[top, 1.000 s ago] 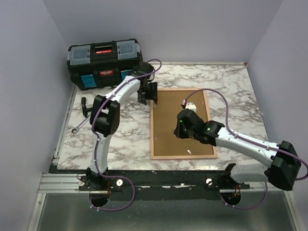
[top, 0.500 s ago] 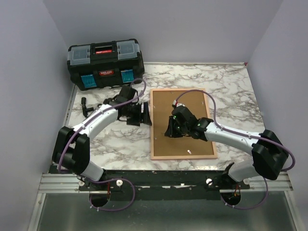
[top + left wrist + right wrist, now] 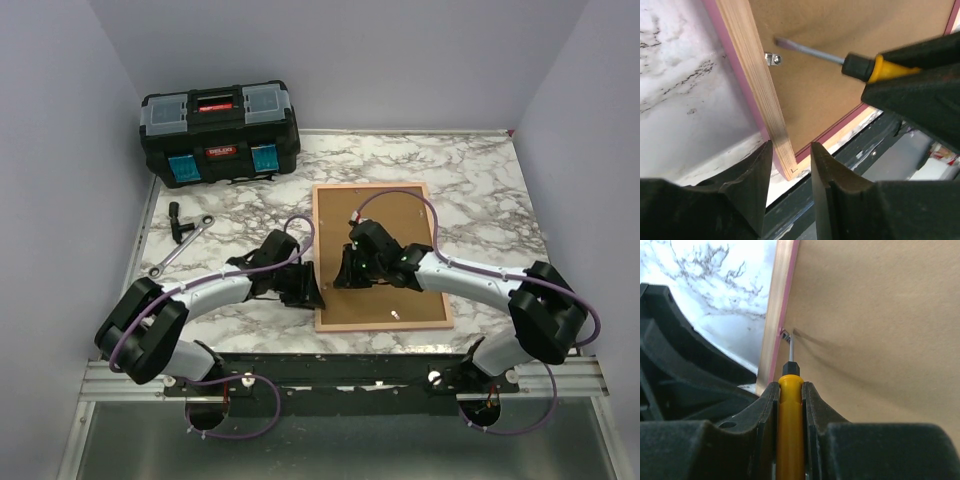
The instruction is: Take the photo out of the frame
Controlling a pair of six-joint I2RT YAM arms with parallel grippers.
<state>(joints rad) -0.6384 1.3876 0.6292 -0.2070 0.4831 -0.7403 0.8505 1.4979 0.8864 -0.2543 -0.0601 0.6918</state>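
The frame (image 3: 316, 212) lies face down on the marble table, its brown backing board (image 3: 385, 300) facing up. The photo is hidden beneath that board. My left gripper (image 3: 312, 290) is low at the frame's left rail (image 3: 752, 75) near the front corner. It (image 3: 791, 150) is open, the jaws astride the rail with a small gap on the inner side. My right gripper (image 3: 345, 272) is shut on a yellow-handled screwdriver (image 3: 790, 410). The screwdriver's tip rests at a small metal clip (image 3: 785, 336) on the left rail, also seen from the left wrist (image 3: 773, 59).
A black toolbox (image 3: 219, 130) stands at the back left. A wrench (image 3: 180, 245) and a small black tool (image 3: 178, 220) lie on the table's left side. Another clip (image 3: 396, 315) sits near the frame's front rail. The table's front edge runs just below the frame.
My left arm swung from the frame's far left corner down along the left rail to near its front corner, and its jaws narrowed. My right gripper moved the screwdriver left to the clip.
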